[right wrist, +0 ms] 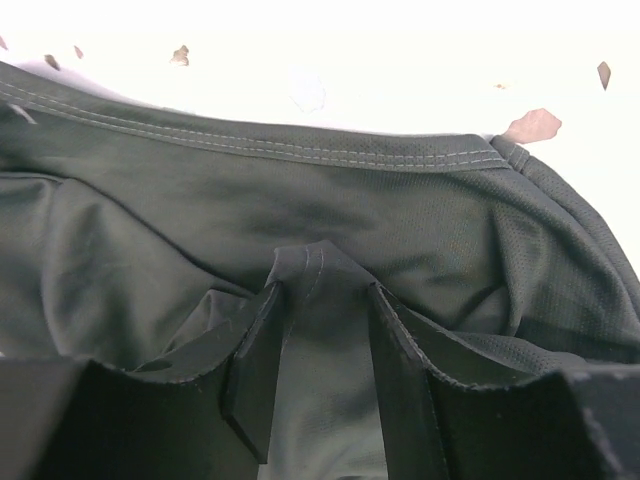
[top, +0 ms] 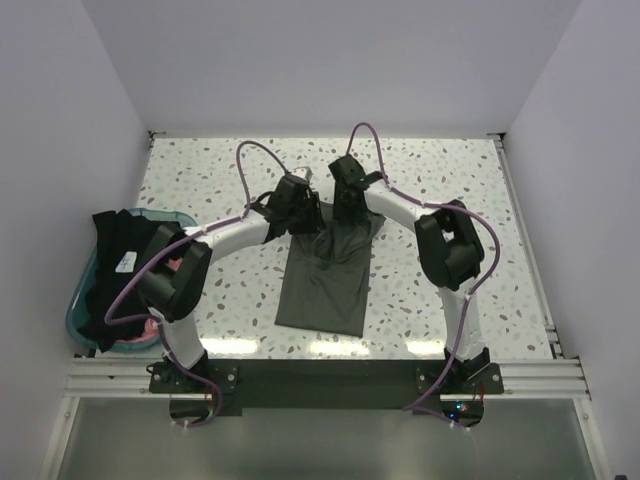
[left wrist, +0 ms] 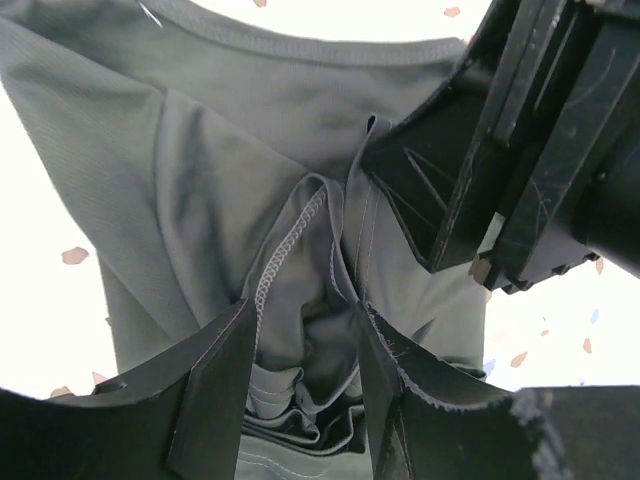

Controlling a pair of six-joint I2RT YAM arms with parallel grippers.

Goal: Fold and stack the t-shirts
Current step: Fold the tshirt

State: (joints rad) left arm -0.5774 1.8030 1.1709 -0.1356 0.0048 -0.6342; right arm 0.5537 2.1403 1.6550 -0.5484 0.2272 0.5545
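Top external: olive-green t-shirt (top: 325, 285) on counter (top: 450, 180), far end bunched | right pincer (right wrist: 325, 290) part open, closing on a fold | left pincer (left wrist: 305, 310): cloth between jaws, can't tell if gripped

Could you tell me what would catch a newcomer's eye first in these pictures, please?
The olive-green t-shirt lies in the middle of the table, its far end gathered up where the left gripper and right gripper meet, each with a fold of cloth between its fingers. At the table's left edge, a teal tub holds a black t-shirt and a bit of pink cloth.
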